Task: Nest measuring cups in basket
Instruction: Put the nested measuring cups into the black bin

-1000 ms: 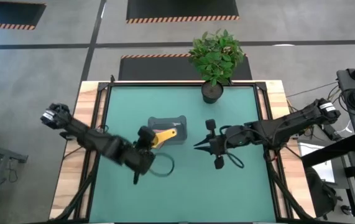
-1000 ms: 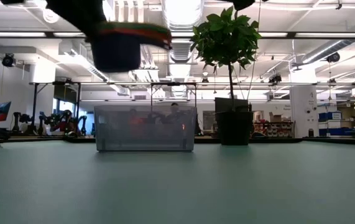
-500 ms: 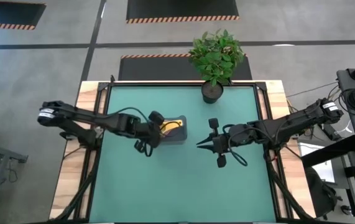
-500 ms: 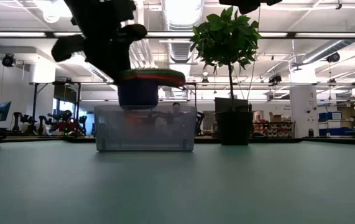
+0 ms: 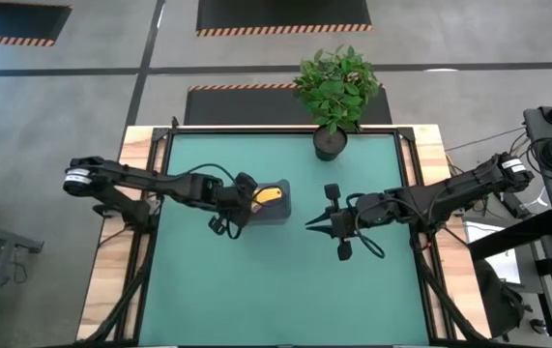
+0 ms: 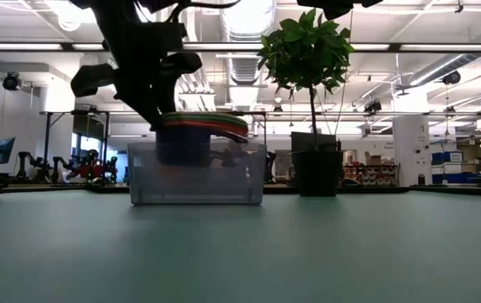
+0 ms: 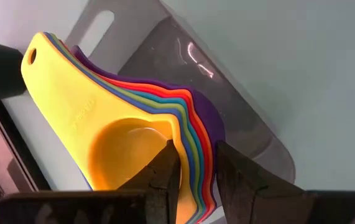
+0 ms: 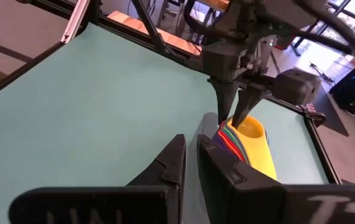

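The nested measuring cups point(image 7: 133, 118), yellow innermost and purple outermost in the left wrist view, form one stack. It shows in the high view point(image 5: 269, 194) over the dark grey basket point(image 5: 276, 216). In the low view the stack's rims point(image 6: 202, 124) sit just above the basket point(image 6: 223, 181), and the lowest cup point(image 6: 181, 150) dips inside. My left gripper point(image 5: 246, 201) point(image 7: 196, 168) is shut on the stack. My right gripper point(image 5: 309, 225) point(image 8: 191, 158) hovers shut to the right of the basket, touching nothing. My left gripper pinches the stack's bowl walls point(image 7: 186, 158) opposite the handles. One finger point(image 7: 165, 171) is inside the yellow bowl and the other point(image 7: 239, 177) is outside the purple cup. The fingers come from above, slanting. The stack hangs roughly level with its handles point(image 7: 46, 68) pointing away, its base inside the basket.
A potted plant in a black pot point(image 5: 330, 143) point(image 6: 316, 172) stands near the table's far edge, to the right of the basket. The green mat point(image 5: 256, 290) lies bare toward the near edge. Black rails point(image 5: 156, 222) frame the mat's sides.
My left gripper carried the stack from the basket's near-left side toward the far edge until it stood over the basket. It then came down, so the lowest cup sank below the basket's rim.
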`<control>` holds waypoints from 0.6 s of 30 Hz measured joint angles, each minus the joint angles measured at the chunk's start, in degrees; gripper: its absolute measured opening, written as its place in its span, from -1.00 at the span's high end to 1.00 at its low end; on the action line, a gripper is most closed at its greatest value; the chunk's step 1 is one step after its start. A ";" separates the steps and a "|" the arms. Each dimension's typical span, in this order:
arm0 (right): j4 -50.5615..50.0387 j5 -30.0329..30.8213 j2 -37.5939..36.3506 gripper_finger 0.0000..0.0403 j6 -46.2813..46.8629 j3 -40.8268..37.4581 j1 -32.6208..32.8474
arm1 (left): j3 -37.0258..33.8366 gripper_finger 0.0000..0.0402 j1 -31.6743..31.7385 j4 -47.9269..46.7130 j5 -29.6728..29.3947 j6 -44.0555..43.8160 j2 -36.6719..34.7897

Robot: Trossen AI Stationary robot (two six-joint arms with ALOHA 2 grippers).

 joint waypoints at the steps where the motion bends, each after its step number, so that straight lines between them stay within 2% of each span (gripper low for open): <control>1: 0.00 0.00 0.02 0.86 0.00 0.00 0.00 | -0.27 0.68 0.13 0.19 -0.02 0.00 0.24; 14: -0.01 0.02 0.03 0.86 -0.02 0.00 0.00 | -3.56 0.68 1.36 5.04 0.44 1.33 0.81; 18: 0.00 0.02 0.04 0.86 -0.02 -0.02 0.00 | -3.69 0.68 2.23 6.16 3.40 1.13 0.81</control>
